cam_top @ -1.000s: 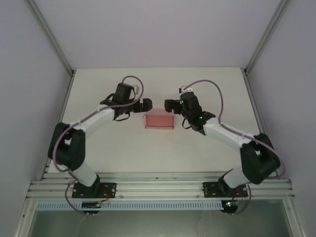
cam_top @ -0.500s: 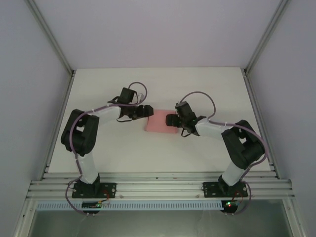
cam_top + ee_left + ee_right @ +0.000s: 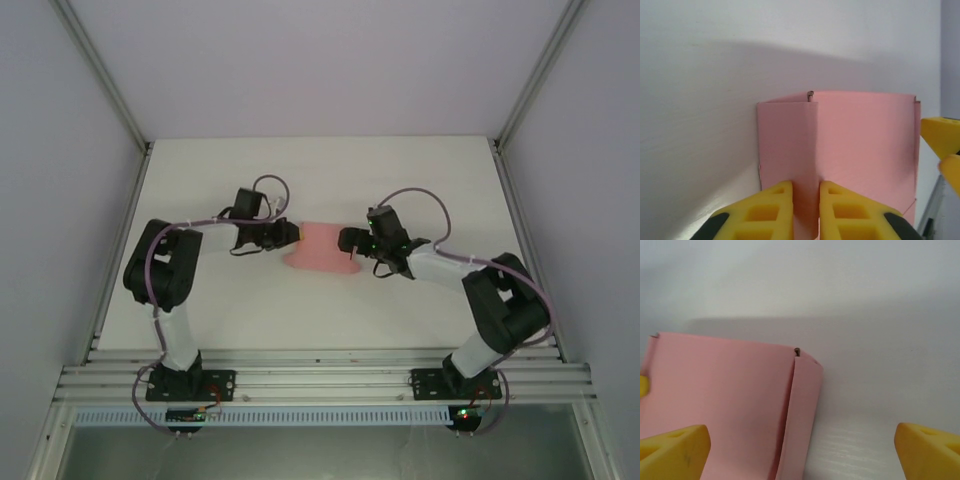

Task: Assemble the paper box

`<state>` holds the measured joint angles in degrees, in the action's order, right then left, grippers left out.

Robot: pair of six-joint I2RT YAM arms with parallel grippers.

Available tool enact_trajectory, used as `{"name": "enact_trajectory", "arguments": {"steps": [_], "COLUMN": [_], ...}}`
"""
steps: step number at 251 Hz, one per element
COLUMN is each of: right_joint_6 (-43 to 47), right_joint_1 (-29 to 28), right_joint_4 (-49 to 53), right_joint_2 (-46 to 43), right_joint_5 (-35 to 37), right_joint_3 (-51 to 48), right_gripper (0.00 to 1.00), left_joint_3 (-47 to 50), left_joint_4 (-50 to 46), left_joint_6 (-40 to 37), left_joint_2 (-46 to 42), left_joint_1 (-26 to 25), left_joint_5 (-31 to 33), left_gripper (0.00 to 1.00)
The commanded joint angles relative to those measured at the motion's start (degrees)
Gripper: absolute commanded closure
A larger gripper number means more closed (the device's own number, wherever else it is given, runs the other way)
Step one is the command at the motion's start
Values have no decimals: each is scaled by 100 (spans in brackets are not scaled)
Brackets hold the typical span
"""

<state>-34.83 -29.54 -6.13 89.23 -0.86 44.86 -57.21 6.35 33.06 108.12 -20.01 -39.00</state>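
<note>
The pink paper box [image 3: 320,247] lies low on the white table [image 3: 320,175] between both arms. In the left wrist view the paper box [image 3: 865,145] shows a broad panel with a narrow folded side flap. My left gripper [image 3: 806,210] is shut on that flap, whose card fills the slim gap between the yellow fingers [image 3: 765,212]. It sits at the box's left end [image 3: 291,233]. My right gripper [image 3: 348,240] is at the box's right end. It stands open [image 3: 802,452], fingers [image 3: 675,450] wide apart, with the box's folded edge [image 3: 800,410] between them and untouched.
The right gripper's yellow fingertips [image 3: 942,142] show past the box's far edge in the left wrist view. Grey enclosure walls and aluminium posts [image 3: 110,85] bound the table. A rail [image 3: 320,380] carries both arm bases along the near edge.
Both arms dropped low and closed in on the box's ends. The left gripper went from beside the box to gripping its side flap. The box shifted slightly and looks flatter.
</note>
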Motion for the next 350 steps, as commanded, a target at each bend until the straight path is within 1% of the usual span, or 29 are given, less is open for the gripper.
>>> {"name": "enact_trajectory", "arguments": {"steps": [1, 33, 52, 83, 99, 115, 129, 143, 151, 175, 190, 208, 219, 232, 240, 244, 253, 261, 267, 269, 280, 292, 312, 331, 350], "right_joint_6": [-454, -837, -986, -1156, -1301, -1408, -1527, -1710, -1831, -2047, -2073, -2046, -2055, -2095, -2094, -2092, -2097, -2098, -2111, -2123, -2194, -2250, -2255, -1982, -2076], "right_joint_1": [264, 508, 566, 582, 583, 565, 533, 503, 477, 482, 506, 531, 538, 577, 588, 601, 629, 652, 673, 685, 746, 823, 977, 1183, 1467], "right_joint_4": [-395, -582, -706, -828, -992, -1093, -1179, -1478, -1645, -1856, -1774, -1537, -1412, -1331, -1317, -1279, -1144, -982, -829, -776, -469, -4, 1024, 1850, 2610], "right_joint_2": [-295, -236, -56, 398, 647, 862, 1025, 1145, 1179, 1153, 1071, 943, 863, 753, 675, 633, 548, 451, 395, 374, 294, 223, 174, 235, 367], "right_joint_5": [-908, -1916, -2384, -2967, -3119, -3226, -3405, -3589, -3663, -3686, -3621, -3523, -3500, -3498, -3487, -3484, -3456, -3437, -3423, -3419, -3435, -3468, -3612, -3957, -4356], "right_joint_3": [-233, -247, -182, 77, 195, 340, 462, 498, 496, 438, 403, 413, 417, 399, 381, 382, 391, 417, 439, 454, 511, 644, 1004, 1333, 1612], "right_gripper": [2, 2, 2, 4, 7, 10, 15, 27, 32, 39, 47, 52, 56, 57, 57, 58, 58, 57, 57, 57, 57, 54, 54, 54, 56], "left_joint_3": [324, 675, 815, 1020, 1043, 1026, 1003, 992, 987, 921, 851, 743, 658, 551, 506, 488, 424, 373, 344, 327, 272, 214, 13, -115, -208], "left_joint_4": [784, 1865, 2350, 2975, 3082, 2973, 2813, 2725, 2718, 2672, 2601, 2446, 2295, 2028, 1883, 1786, 1495, 1209, 1008, 938, 637, 378, -253, -919, -1486], "left_joint_6": [298, 789, 1026, 1315, 1345, 1253, 1141, 1047, 1033, 949, 872, 685, 569, 331, 201, 124, -122, -376, -578, -649, -1065, -1512, -2538, -3720, -4747], "left_joint_2": [72, 193, 283, 433, 482, 478, 448, 400, 373, 244, 109, -104, -251, -453, -590, -667, -841, -998, -1124, -1165, -1369, -1568, -1926, -2219, -2346], "left_joint_1": [182, 385, 501, 603, 629, 630, 630, 630, 632, 638, 633, 630, 630, 630, 630, 628, 630, 622, 612, 612, 575, 481, 152, -339, -888], "left_joint_5": [-490, -1099, -1288, -1481, -1547, -1570, -1529, -1502, -1496, -1501, -1474, -1432, -1391, -1363, -1295, -1256, -1094, -908, -765, -725, -569, -399, -107, 676, 1494], "left_gripper": [90, 91, 94, 94, 94, 93, 92, 90, 90, 87, 83, 82, 77, 73, 66, 60, 36, 20, 2, 0, 0, 0, 0, 0, 0]}}
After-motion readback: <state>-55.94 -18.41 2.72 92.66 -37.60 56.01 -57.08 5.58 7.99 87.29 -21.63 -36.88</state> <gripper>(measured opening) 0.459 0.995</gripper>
